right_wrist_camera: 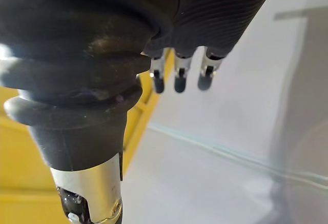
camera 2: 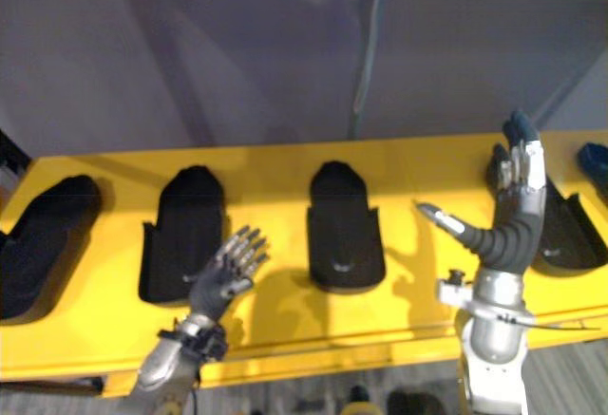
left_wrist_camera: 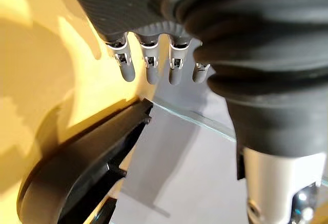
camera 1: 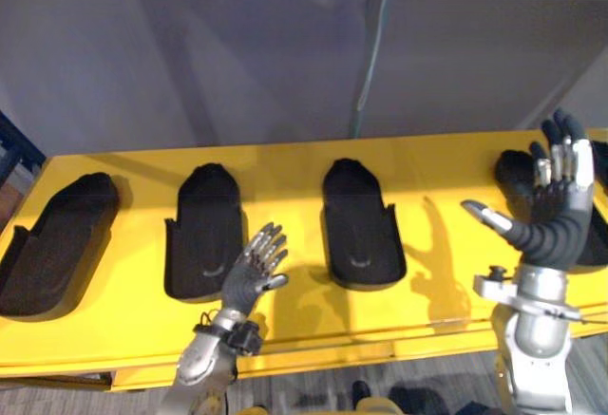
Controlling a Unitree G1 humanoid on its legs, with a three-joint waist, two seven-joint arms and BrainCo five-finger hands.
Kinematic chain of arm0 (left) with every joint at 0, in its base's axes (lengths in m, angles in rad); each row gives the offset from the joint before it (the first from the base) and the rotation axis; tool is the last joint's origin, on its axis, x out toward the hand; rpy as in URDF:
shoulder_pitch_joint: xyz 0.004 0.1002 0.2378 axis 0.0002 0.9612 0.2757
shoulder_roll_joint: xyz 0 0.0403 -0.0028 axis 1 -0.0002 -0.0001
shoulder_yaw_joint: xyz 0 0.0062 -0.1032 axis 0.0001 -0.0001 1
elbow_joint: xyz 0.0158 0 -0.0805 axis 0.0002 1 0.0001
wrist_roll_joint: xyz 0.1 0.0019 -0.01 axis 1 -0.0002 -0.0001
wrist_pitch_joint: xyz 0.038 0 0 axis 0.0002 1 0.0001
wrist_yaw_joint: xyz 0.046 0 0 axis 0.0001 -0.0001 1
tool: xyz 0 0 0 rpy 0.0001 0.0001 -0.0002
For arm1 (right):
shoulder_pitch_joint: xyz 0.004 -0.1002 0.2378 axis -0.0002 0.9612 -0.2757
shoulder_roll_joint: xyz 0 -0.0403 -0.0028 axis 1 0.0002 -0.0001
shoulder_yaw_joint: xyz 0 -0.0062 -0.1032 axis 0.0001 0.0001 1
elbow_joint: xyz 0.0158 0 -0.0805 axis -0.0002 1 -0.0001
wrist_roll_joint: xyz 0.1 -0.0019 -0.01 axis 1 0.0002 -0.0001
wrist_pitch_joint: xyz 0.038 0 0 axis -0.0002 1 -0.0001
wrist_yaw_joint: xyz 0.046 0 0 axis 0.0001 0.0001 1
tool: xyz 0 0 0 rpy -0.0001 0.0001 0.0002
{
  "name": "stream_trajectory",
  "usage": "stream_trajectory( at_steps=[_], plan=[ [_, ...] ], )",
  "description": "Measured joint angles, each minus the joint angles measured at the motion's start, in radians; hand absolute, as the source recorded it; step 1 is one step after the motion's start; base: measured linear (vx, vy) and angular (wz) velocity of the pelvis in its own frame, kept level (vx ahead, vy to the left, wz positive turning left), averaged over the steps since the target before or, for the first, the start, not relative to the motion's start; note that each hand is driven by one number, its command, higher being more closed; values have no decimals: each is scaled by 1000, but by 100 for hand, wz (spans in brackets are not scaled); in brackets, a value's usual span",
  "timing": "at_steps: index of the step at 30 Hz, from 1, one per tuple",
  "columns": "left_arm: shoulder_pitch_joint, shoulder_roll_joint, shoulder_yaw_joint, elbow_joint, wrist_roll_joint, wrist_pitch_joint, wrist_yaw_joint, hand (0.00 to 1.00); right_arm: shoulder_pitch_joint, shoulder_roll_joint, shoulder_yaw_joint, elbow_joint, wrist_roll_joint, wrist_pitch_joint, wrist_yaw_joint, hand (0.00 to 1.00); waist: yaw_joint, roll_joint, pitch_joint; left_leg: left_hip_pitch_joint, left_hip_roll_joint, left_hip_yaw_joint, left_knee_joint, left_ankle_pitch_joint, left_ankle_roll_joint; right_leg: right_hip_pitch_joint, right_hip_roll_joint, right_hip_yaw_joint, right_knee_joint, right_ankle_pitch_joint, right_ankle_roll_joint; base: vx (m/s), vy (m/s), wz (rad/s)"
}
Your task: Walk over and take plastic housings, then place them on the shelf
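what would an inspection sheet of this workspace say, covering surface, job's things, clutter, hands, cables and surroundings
surface: yellow shelf, flat
job's things: black housings lying apart in a row, first housing, second housing, third housing, fourth housing
clutter: dark shape cut off at the shelf's right edge, cannot identify
hands: left hand open over the shelf between second and third housings, holding nothing; right hand open, raised in front of the fourth housing, holding nothing
cables: thin greenish line down the wall, cable or seam, cannot tell
surroundings: grey wall behind the shelf
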Motion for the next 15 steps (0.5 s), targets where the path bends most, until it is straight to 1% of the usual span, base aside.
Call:
stream_trajectory(
  at_steps=[3,7,8,10,15],
  plan=[
    [0,0,1,3,35,0,35,0,0,0,5,3,0,0,-5,0,0,0,0,0,0,0,0,0,0,0,0,0,0,0,0,0,0,0],
    [-2,-1,1,23,41,-1,82,0,1,0,7,7,-1,-2,-20,0,0,0,0,0,0,0,0,0,0,0,0,0,0,1,0,0,0,0],
    [-2,-2,1,31,71,-2,107,0,2,0,7,8,-1,-2,-20,0,0,-1,0,0,0,0,0,0,0,0,0,0,0,1,0,0,0,0],
    [-2,-2,2,35,75,-4,127,0,2,1,7,8,-1,-2,-20,0,0,-1,0,1,0,0,0,1,1,1,0,0,0,1,0,0,0,0],
    [-2,-6,7,36,77,-4,152,0,2,4,8,10,-1,-2,-20,0,0,-3,-2,2,0,0,0,1,1,1,-1,0,1,1,0,0,0,0]
  ],
)
